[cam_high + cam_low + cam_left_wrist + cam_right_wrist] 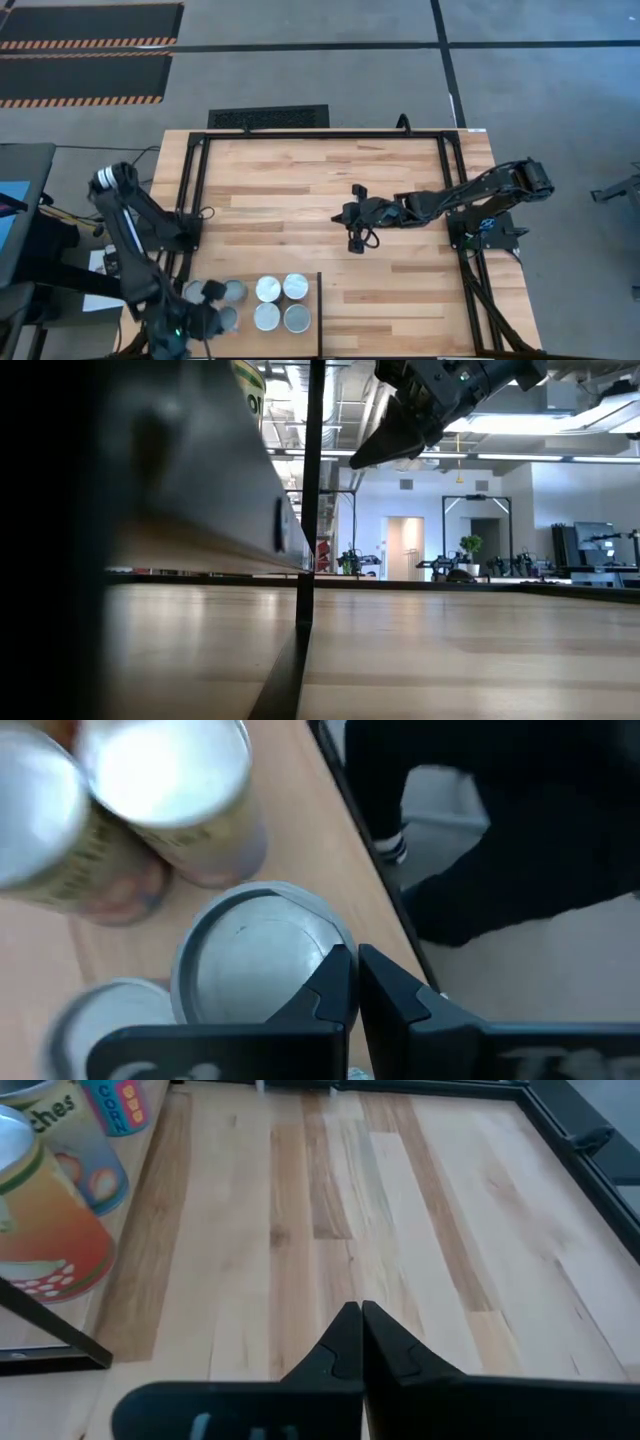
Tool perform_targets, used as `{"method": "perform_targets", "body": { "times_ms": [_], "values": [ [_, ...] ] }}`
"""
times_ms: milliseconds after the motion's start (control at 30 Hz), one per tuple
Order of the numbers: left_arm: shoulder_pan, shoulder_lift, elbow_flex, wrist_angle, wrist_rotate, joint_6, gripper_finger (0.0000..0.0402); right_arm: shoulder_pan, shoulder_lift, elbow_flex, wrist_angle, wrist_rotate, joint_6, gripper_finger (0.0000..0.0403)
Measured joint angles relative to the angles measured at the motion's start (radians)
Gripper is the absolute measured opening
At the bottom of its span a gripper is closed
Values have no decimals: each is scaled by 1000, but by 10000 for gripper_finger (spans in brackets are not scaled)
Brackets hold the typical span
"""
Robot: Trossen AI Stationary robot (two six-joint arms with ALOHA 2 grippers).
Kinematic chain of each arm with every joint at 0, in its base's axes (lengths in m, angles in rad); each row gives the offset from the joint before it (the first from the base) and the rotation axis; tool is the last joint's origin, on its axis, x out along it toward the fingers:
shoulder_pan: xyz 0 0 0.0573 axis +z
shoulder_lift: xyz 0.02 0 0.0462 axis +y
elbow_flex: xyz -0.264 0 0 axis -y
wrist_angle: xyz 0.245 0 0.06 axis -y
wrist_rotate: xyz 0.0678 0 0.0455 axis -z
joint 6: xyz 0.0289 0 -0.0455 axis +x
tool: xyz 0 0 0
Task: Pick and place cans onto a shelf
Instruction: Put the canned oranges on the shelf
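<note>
The left arm reaches from its base at the table's left edge down to the near left corner, its wrist bent so that the left gripper [205, 300] hangs over the shelf [311, 318], fingers clenched together with nothing between them; in the left wrist view the two dark fingertips [340, 990] meet just beside the rim of one silver-topped can [255, 960], and it is hard to tell whether they touch it. The right arm stretches from its mount on the right side almost level toward the middle of the table [300, 190], elbow raised, and the right gripper [356, 240] hovers above bare planks, also pinched shut and empty; the low view shows it high in the air, pointing downward at a slant. Cans: from above, four round tops sit in a tidy square just to the right of the left gripper, at [268, 289], [296, 286], [266, 317] and [297, 319], and three more can be made out close around that gripper, partly covered by it, at [234, 291], [195, 291] and [228, 318]; that makes seven counted for certain. All of them stand upright on the shelf, well apart from the right gripper, whose wrist view catches an orange-labelled can [45, 1230] and a blue-labelled one [115, 1105] off to one side
</note>
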Motion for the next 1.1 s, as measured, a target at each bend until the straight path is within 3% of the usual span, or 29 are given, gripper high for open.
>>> {"method": "perform_targets", "body": {
  "times_ms": [367,767,1100],
  "values": [
    [-7,223,109,-69,-28,-40,0,1,0,0,-1,-8,-8,8],
    [-1,245,103,-88,-62,-114,7,8,0,0,-2,-16,-8,8],
    [2,245,103,-127,-17,-157,22,22,0,0,-11,-16,-8,8]
  ]
}}
